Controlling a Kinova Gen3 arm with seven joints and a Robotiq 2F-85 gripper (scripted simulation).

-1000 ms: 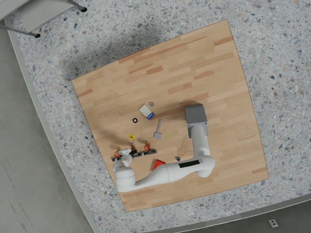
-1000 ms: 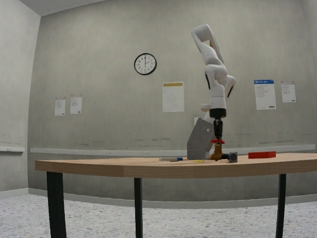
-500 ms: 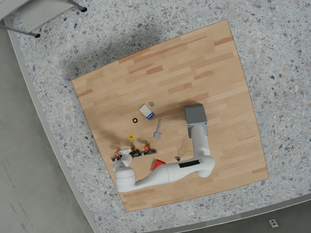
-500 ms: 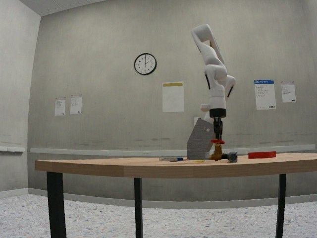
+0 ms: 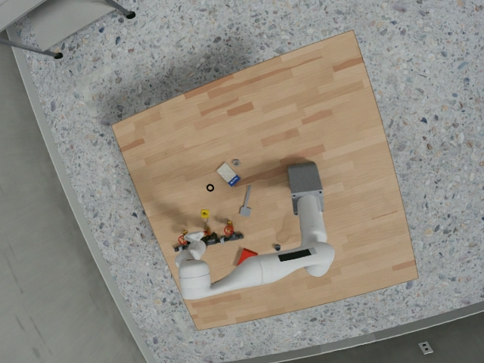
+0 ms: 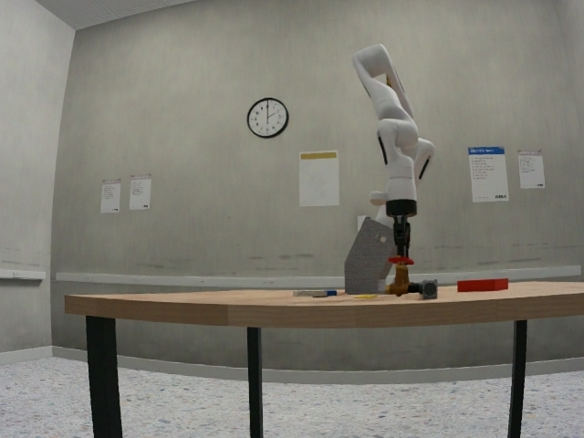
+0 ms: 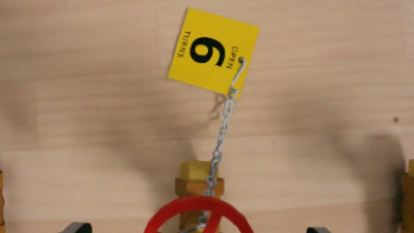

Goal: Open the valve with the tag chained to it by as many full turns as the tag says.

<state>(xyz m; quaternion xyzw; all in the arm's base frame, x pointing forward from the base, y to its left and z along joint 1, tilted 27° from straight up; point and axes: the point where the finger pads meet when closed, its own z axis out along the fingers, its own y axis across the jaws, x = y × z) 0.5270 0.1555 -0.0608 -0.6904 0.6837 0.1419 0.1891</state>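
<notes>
Three brass valves with red handwheels stand in a row on a dark pipe: left [image 5: 181, 239], middle [image 5: 208, 233] and right [image 5: 228, 228]. A yellow tag [image 7: 214, 50] reading "OPEN 6 TURNS" lies on the table and hangs by a chain [image 7: 220, 136] from the middle valve; it also shows in the top view [image 5: 204, 213]. My gripper [image 7: 196, 228] points straight down over that valve's red handwheel [image 7: 198, 216]. The fingers are open wide, one tip on each side of the wheel and clear of it. In the side view the gripper [image 6: 401, 252] stands just above the wheel [image 6: 401, 260].
A red block [image 5: 246, 255] lies next to the arm. A white and blue box [image 5: 228, 174], a black ring [image 5: 210, 184], a grey scraper [image 5: 246, 203] and a small nut [image 5: 235, 160] lie behind the valves. The arm's grey base [image 5: 305, 178] stands to the right.
</notes>
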